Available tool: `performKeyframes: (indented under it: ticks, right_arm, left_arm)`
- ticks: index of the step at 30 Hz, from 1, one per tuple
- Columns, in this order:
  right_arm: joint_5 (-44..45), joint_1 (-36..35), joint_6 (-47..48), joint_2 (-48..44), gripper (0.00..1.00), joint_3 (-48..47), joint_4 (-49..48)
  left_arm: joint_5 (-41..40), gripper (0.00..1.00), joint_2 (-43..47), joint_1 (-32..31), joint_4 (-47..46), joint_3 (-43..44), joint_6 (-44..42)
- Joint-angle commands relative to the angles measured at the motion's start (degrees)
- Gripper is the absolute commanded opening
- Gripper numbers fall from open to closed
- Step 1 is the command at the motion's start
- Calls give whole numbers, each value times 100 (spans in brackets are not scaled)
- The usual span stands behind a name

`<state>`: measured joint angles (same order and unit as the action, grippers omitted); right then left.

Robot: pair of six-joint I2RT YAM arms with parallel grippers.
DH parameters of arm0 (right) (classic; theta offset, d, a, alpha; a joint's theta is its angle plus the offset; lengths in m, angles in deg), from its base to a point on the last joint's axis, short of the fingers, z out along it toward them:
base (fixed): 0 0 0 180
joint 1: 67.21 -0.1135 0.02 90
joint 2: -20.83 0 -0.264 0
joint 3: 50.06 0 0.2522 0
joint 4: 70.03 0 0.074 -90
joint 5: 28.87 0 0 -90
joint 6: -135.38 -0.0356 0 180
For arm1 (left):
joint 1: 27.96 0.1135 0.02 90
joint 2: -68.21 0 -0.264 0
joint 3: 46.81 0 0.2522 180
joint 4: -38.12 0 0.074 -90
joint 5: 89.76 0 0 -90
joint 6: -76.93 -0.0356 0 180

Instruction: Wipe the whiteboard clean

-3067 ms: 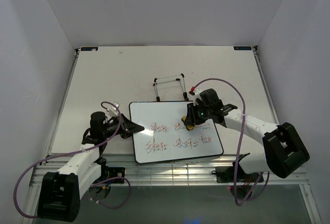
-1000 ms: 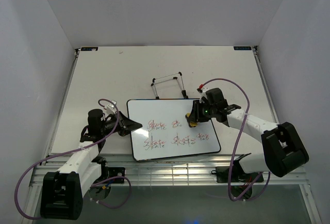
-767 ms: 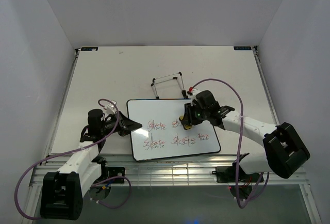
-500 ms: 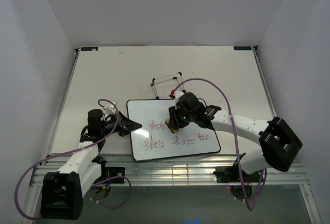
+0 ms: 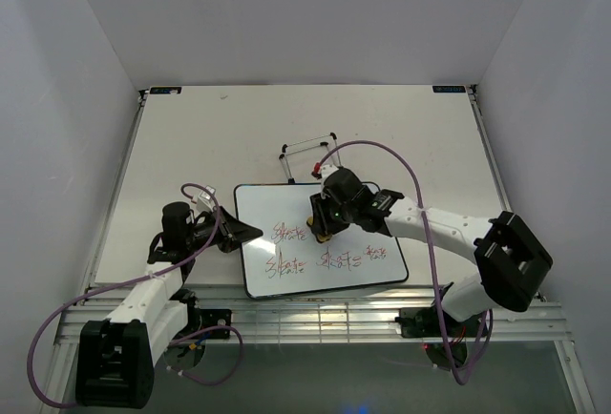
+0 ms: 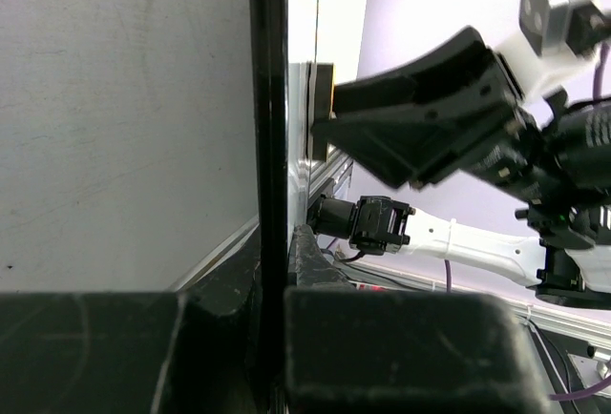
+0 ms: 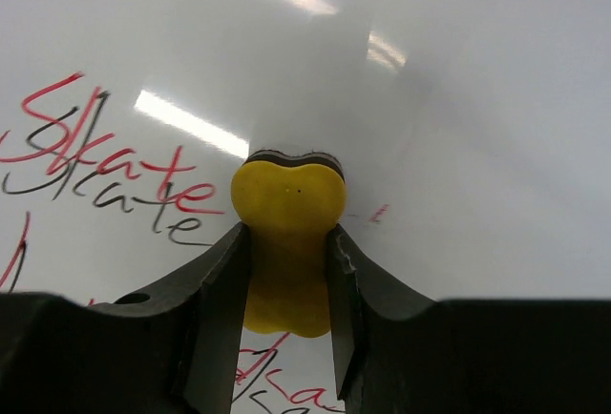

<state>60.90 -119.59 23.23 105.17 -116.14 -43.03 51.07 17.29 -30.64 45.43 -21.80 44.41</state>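
Left gripper: two black fingers fill the bottom edge, clamped on the whiteboard. The board is seen edge-on, its black rim running straight up from between them. Left of the fingers, grey table. Above and right of them, the right gripper holds a yellow eraser against the board face.

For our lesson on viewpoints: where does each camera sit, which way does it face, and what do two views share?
Top external: above, behind the robot, looking down on whiteboard, left arm and right arm.
Left wrist: looks along the whiteboard's rim between the fingers of the left end effector; right arm beyond.
Right wrist: looks down at the yellow eraser in the right end effector.
Shared: top and right wrist both show the red writing.
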Motion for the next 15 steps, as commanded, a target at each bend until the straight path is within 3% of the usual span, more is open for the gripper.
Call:
performKeyframes:
  ticks: [1,7,15]
  right_arm:
    - [656,525,62,145,20,554,891]
    - [480,1045,334,-251,20,837,891]
    - [-135,669,177,-225,19,504,655]
  left_arm:
    - [-934,0,170,57,-101,238,-377]
    - [-899,0,99,57,-110,238,-395]
    - [-899,0,47,48,-119,247,-491]
